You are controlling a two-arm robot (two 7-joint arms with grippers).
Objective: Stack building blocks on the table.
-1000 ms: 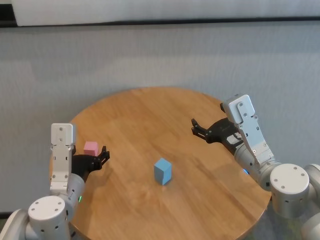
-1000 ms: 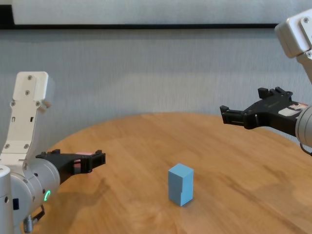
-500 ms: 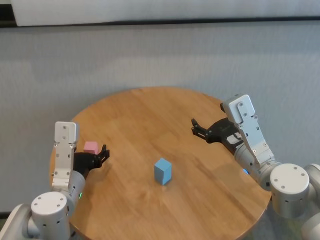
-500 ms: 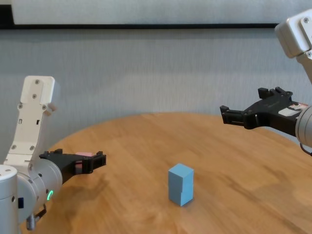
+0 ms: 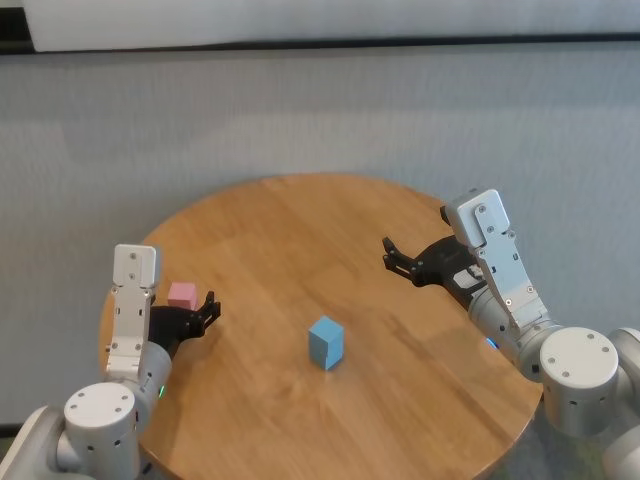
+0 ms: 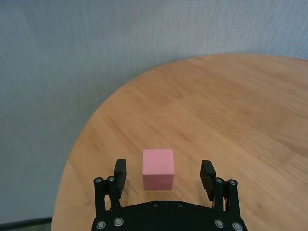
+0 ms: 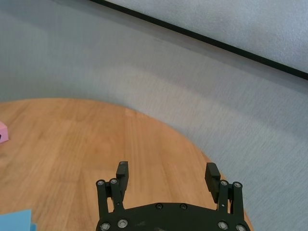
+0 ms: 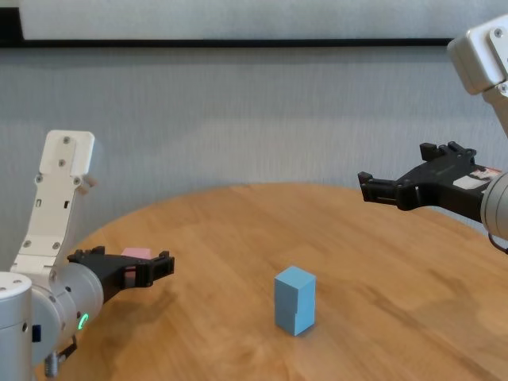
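Two light blue building blocks stand stacked near the middle of the round wooden table; the chest view shows this stack slightly offset. The pink block rests alone near the table's left edge. My left gripper hovers low beside it, open. In the left wrist view the pink block lies just ahead of the gap between the fingers, untouched. My right gripper hangs open and empty above the table's right side, well off from the stack.
Grey wall panelling rises behind the table. The table's left rim runs close to the pink block. In the right wrist view the pink block and the blue stack show only at the picture's border.
My left arm has shifted a little, its wrist housing dropping and swinging inward while the open gripper stays by the pink block. The right arm and all blocks have not moved.
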